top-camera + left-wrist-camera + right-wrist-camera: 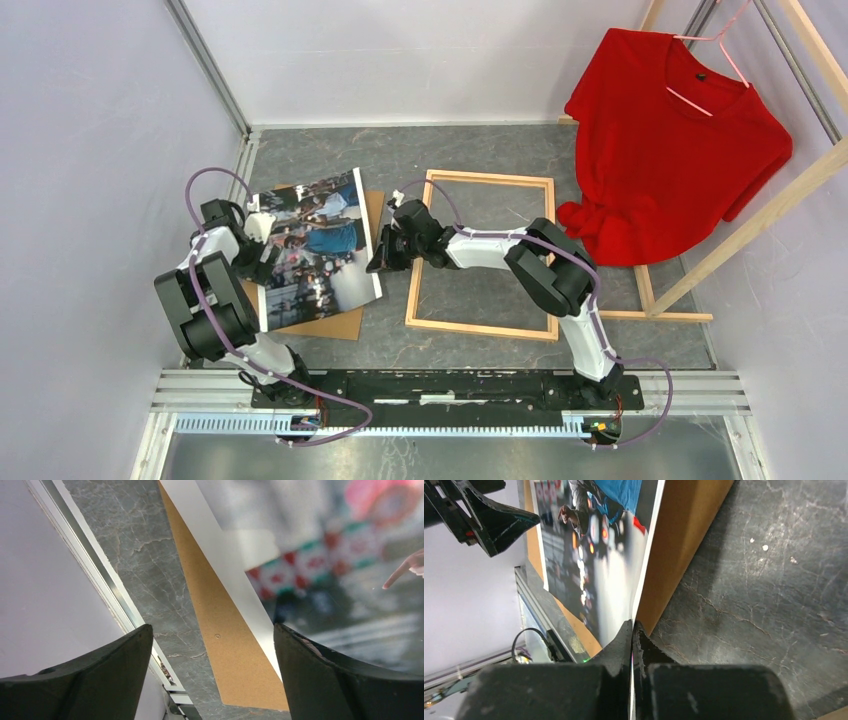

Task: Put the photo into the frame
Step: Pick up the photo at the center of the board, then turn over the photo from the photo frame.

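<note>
Paper-thin photo (315, 245), likely light, floppy: we are pinching its right edge in right claw (633, 628); left claw (211, 630) spread, desk's left side.

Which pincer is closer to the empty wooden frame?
Right. The right pincer grips the photo just beside the frame; the left pincer hangs open on the photo's far side, farther away.

red t-shirt (670, 150) on pink hanger (731, 62), wooden rack (760, 223), grey tabletop (330, 155)

No readable text, even on the photo (315, 245)
</note>
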### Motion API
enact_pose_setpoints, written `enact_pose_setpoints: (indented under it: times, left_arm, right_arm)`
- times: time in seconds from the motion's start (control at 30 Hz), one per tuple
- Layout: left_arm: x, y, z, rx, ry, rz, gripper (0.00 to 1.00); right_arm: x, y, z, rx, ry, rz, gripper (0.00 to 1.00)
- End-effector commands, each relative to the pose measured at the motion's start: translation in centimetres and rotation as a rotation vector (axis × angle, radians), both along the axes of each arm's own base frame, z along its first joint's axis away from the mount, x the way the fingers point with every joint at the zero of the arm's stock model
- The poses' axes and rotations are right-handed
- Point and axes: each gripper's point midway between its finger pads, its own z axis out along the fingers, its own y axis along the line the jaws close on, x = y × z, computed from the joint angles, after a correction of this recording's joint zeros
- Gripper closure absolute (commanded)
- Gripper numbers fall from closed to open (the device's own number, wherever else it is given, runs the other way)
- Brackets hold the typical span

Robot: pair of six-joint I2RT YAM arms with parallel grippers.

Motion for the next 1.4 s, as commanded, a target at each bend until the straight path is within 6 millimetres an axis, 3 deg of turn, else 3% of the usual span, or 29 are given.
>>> enact_pose_setpoints:
  times: [0.0, 0.1, 0.2, 0.37, 0.5, 0.6, 0.67, 0.77, 0.93, 1.0, 1.1, 1.23, 1.37]
  left_arm:
    - [0.3, -1.5, -0.3, -0.101, 0.005, 0.042, 0.00]
    - [2.0, -1.5, 2.0, -0.130, -0.047, 0.072, 0.00]
    - [3.4, -1.5, 4.2, -0.154, -0.092, 0.108, 0.00]
    - [4.9, -1.9, 6.2, -0.195, -0.153, 0.122, 0.00]
    - [5.0, -2.5, 6.1, -0.220, -0.156, 0.124, 0.00]
    - [4.7, -2.9, 5.8, -0.229, -0.152, 0.120, 0.00]
    - [4.6, -3.0, 5.6, -0.234, -0.148, 0.122, 0.00]
    - [4.6, -3.0, 5.8, -0.229, -0.153, 0.120, 0.00]
    - [4.5, -3.0, 6.1, -0.217, -0.165, 0.116, 0.00]
    - [4.4, -3.1, 6.0, -0.219, -0.164, 0.117, 0.00]
    - [4.2, -3.2, 5.8, -0.221, -0.163, 0.116, 0.00]
    - [4.2, -3.1, 5.6, -0.217, -0.159, 0.113, 0.00]
    - [4.1, -3.2, 5.6, -0.213, -0.168, 0.109, 0.00]
  right_arm:
    - [2.6, 0.7, 7.7, 0.070, -0.207, 0.012, 1.00]
    - [4.0, -0.6, 11.7, 0.021, -0.337, 0.028, 1.00]
    - [5.3, -4.2, 15.2, -0.128, -0.494, 0.008, 1.00]
    - [5.9, -14.2, 23.2, -0.426, -0.793, -0.094, 1.00]
    - [4.5, -22.9, 29.3, -0.647, -0.946, -0.211, 1.00]
    - [3.2, -27.1, 32.5, -0.741, -0.984, -0.262, 1.00]
    - [2.5, -28.5, 33.3, -0.795, -0.986, -0.267, 1.00]
    - [2.2, -28.9, 32.1, -0.897, -0.942, -0.219, 1.00]
    - [0.5, -26.5, 25.2, -1.203, -0.850, 0.013, 1.00]
    - [-0.7, -25.6, 21.9, -1.242, -0.810, 0.108, 1.00]
    - [-2.4, -26.0, 18.1, -1.313, -0.727, 0.176, 1.00]
    - [-5.9, -25.2, 12.3, -1.240, -0.592, 0.296, 1.00]
    - [-9.2, -22.3, 9.5, -0.979, -0.447, 0.272, 1.00]
